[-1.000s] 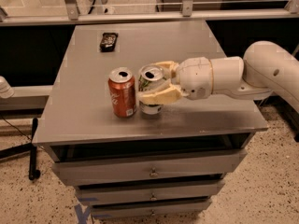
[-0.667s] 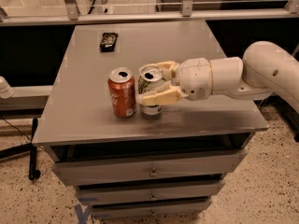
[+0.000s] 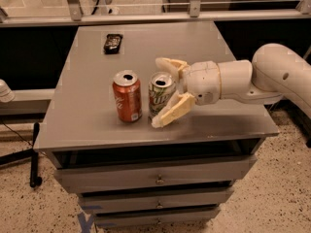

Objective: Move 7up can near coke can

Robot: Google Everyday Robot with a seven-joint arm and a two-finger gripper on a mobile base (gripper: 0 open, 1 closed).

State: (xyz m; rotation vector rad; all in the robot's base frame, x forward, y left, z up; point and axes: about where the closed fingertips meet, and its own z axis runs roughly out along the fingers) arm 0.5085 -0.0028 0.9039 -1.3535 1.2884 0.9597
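Observation:
The 7up can, white and green with a silver top, stands upright on the grey table. The red-orange coke can stands upright just to its left, a narrow gap between them. My gripper reaches in from the right and straddles the 7up can. Its fingers are spread wide: one fingertip behind the can, the other in front, neither pressed on it. The gripper is open.
A small black object lies at the table's back left. The table's front edge is close to the cans, with drawers below. A glass barrier and rail run behind the table.
The fingers have spread apart from the 7up can, which they were closed on before. The coke can stands where it was; the 7up can has shifted slightly to the right.

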